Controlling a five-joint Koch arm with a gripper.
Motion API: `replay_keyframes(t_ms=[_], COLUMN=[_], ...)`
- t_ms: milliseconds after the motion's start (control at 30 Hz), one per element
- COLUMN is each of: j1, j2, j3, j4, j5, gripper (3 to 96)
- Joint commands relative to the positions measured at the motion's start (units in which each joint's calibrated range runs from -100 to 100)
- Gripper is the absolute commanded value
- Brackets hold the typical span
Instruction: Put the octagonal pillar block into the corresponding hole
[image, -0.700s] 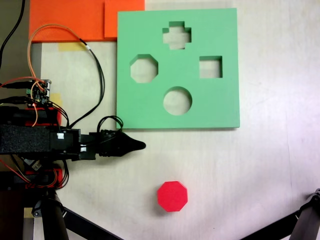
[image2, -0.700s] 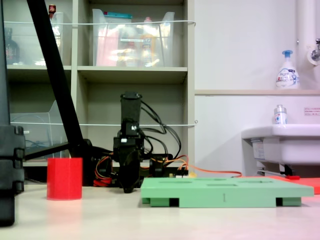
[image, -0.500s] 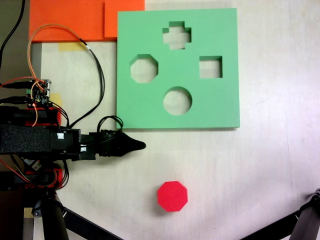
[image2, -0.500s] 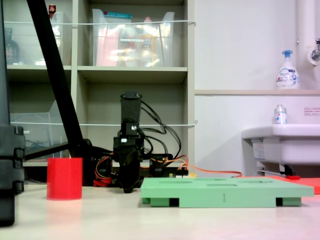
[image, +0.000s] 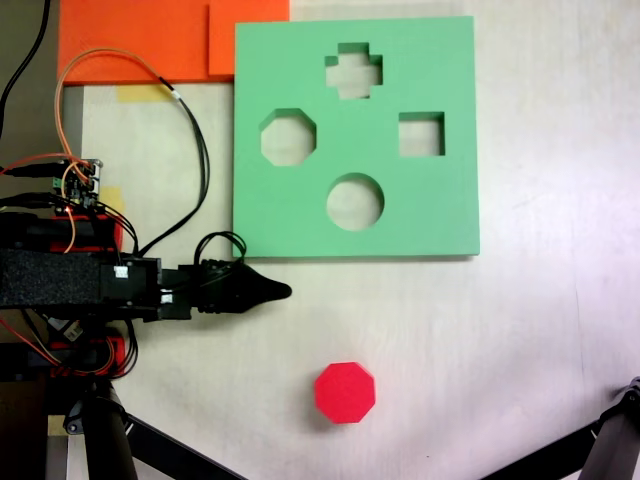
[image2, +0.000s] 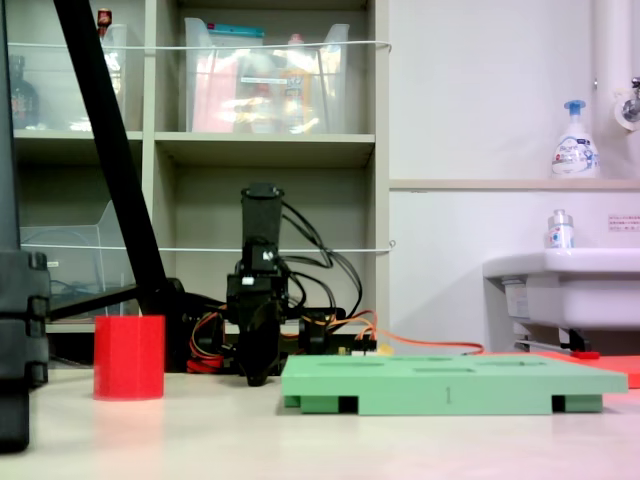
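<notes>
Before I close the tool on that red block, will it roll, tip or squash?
The octagonal pillar block stands on a flat end with flat sides, so it should not roll. In the second exterior view it looks about as tall as wide, so tipping seems unlikely. It looks like hard plastic; it should not squash.

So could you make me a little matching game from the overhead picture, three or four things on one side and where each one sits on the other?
Things, all in the first exterior view:
1. red block
2. gripper
3. octagonal hole
4. square hole

Places:
A. on the right side of the green board
B. on the bare table, below the board
C. on the left side of the green board
D. just off the board's lower left corner, tip pointing right

Pairs: 1-B, 2-D, 3-C, 4-A
</notes>
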Motion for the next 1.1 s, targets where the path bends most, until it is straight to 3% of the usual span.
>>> replay_keyframes(t_ms=[33,367,533,700,900,1100], j1=[0.0,-0.8,-4.0,-10.8,-12.7,-12.5], j2=[-0.5,-0.5,-0.5,-0.5,-0.5,3.6], j3=[-0.8,-0.8,-0.8,0.9,35.3,57.8], j4=[-5.8,-5.7,0.6,-0.4,-50.3,-71.1], j5=[-0.2,0.6,15.8,23.6,31.2,33.9], gripper=[48.1,48.5,48.1,44.1,43.2,43.2])
